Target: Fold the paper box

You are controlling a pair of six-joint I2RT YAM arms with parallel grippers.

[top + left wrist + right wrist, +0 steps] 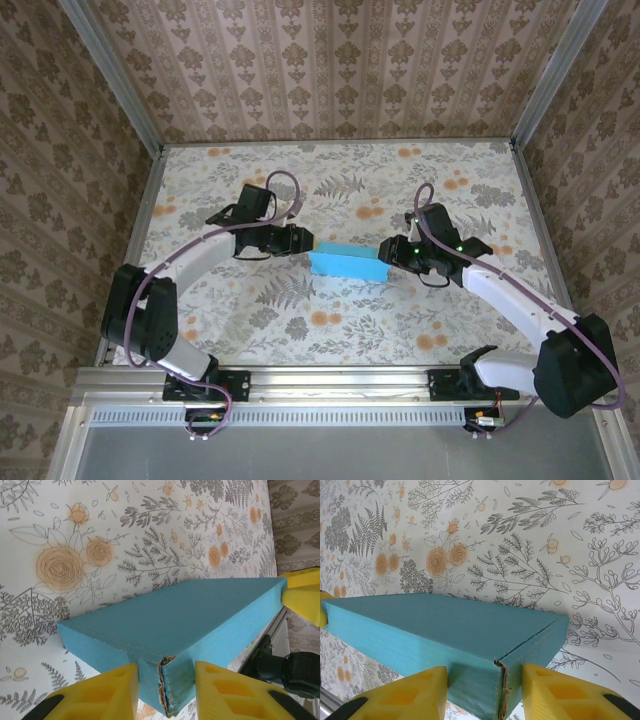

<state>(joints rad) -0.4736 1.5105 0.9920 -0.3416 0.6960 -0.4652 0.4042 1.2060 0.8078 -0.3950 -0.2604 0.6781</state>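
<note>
The paper box [347, 262] is a closed, shallow turquoise box in the middle of the table, spanning the gap between both arms. My left gripper [310, 246] is shut on its left end. In the left wrist view the yellow fingers [112, 692] pinch a torn corner of the paper box [200, 615], and floral cloth shows beneath that corner. My right gripper [386, 253] is shut on the opposite end. The right wrist view shows the paper box [450, 622] with its frayed corner seam between the right gripper [485, 692] fingers. No off-white inside is visible.
The table [330, 180] wears a floral cloth and is boxed in by patterned walls [330, 60] at the back and sides. An aluminium rail [340, 378] runs along the near edge, where both arm bases are bolted.
</note>
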